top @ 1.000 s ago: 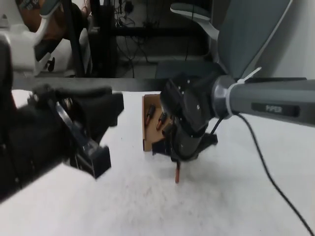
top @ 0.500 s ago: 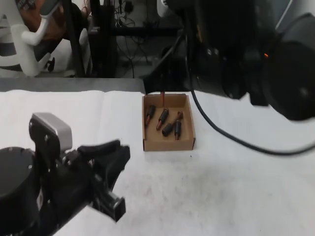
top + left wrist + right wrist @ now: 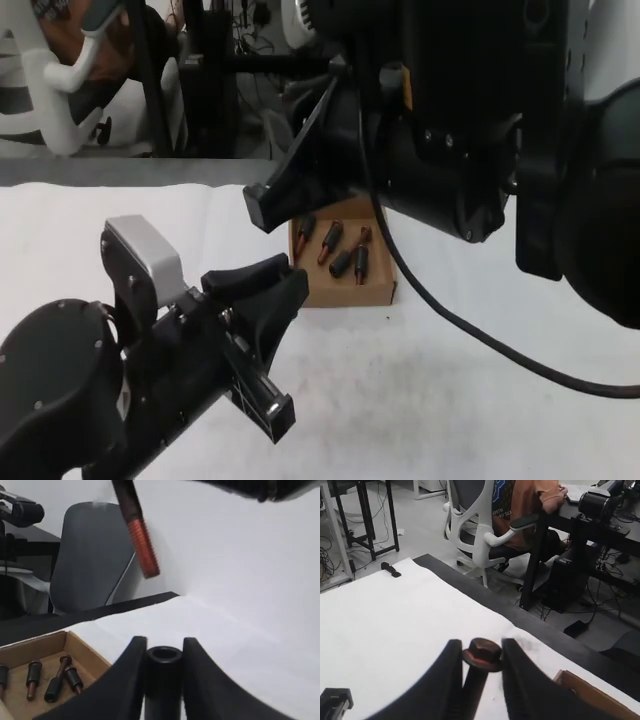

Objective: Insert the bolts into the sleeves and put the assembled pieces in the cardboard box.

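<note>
My left gripper [image 3: 164, 645] is shut on a black sleeve [image 3: 162, 656], held upright with its bore facing up. Just above it hangs a bolt [image 3: 142, 545] with an orange thread, tilted and apart from the sleeve. My right gripper [image 3: 480, 647] is shut on that bolt, whose hex head [image 3: 481, 654] sits between the fingers. The cardboard box [image 3: 345, 293] stands on the white bench behind both arms and holds several assembled pieces [image 3: 340, 262]. In the high view the left gripper [image 3: 275, 285] is at the lower left and the right arm [image 3: 450, 150] looms above the box.
The white bench cover stretches around the box [image 3: 85, 652]. A small black object [image 3: 392, 570] lies near the bench's far edge. An office chair [image 3: 480, 535] and desk legs stand beyond the bench.
The right arm has lifted the bolt off the bench in front of the box and risen high. The left arm has swung in and up toward it.
</note>
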Robot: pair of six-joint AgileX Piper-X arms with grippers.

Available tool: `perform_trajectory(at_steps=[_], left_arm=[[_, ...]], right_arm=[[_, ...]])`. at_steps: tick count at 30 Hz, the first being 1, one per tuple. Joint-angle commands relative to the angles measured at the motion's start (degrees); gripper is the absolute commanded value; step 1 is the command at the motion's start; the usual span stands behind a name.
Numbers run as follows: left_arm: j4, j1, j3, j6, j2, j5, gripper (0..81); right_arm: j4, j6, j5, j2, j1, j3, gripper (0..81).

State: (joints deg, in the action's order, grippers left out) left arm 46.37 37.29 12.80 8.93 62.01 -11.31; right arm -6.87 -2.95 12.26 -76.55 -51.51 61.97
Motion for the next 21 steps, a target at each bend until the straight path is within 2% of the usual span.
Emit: perform_trajectory(at_steps=[1, 7, 13, 21], left_arm=[[2.7, -0.2, 0.3, -0.4, -0.1, -0.3, 1.8], [2.7, -0.2, 2.0, -0.4, -0.1, 0.0, 1.8], [2.7, -0.2, 3.6, -0.4, -0.1, 4.0, 1.8], [2.8, -0.2, 5.1, -0.4, 0.0, 4.4, 1.8]], right_arm=[[1.0, -0.6, -0.2, 0.9, -0.2, 0.2, 0.0], [-0.1, -1.3, -0.2, 0.8, -0.4, 0.2, 0.0], [-0.1, -1.3, -0.2, 0.8, -1.0, 0.2, 0.0], [-0.1, -1.3, -1.0, 0.8, -1.1, 0.2, 0.0]])
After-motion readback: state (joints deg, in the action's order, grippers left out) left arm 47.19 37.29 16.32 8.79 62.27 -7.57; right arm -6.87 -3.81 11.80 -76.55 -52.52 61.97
